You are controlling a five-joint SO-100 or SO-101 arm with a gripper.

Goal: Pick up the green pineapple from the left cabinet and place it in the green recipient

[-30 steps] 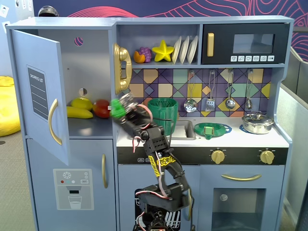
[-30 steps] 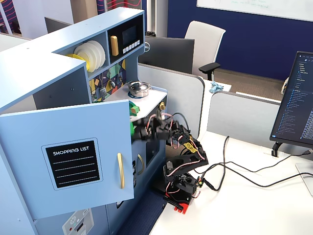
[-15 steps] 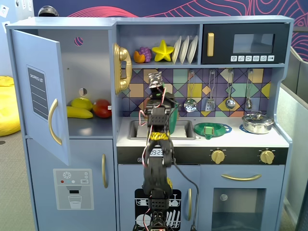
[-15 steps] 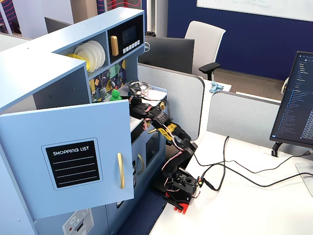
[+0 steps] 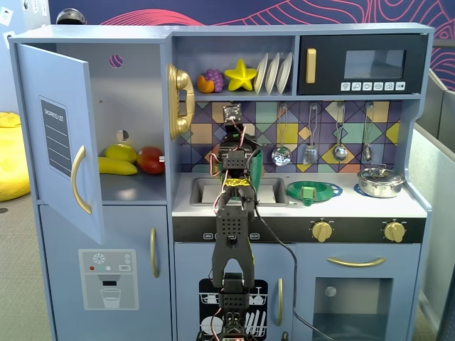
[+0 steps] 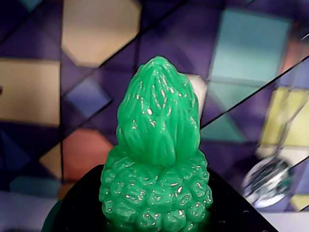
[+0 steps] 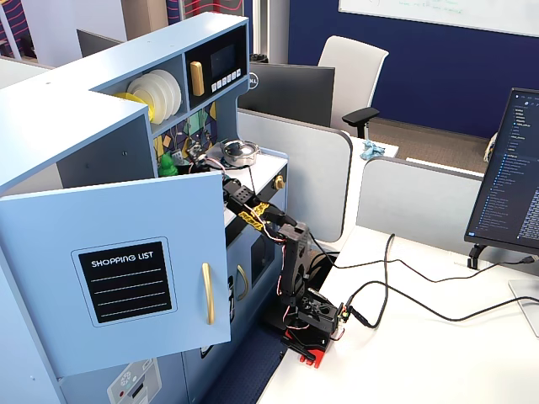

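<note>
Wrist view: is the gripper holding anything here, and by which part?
Yes. The gripper holds the green pineapple by its bumpy lower body, with the leafy top pointing up, free of the hold, in front of the tiled backsplash.

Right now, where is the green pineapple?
The green pineapple fills the wrist view, upright in the jaws before the tiled backsplash, above the sink.

Pineapple (image 6: pixel 157 164): glossy green plastic, bumpy body, ridged leaves, specular flecks. Cabinet door (image 5: pixel 60 142): matt pale-blue painted board, smooth; handle (image 5: pixel 79 180) shiny gold. Pot (image 5: pixel 381 182): polished metal. Backsplash (image 5: pixel 341 121): flat printed tile pattern. Arm (image 5: pixel 233 234): matt black plastic.
</note>
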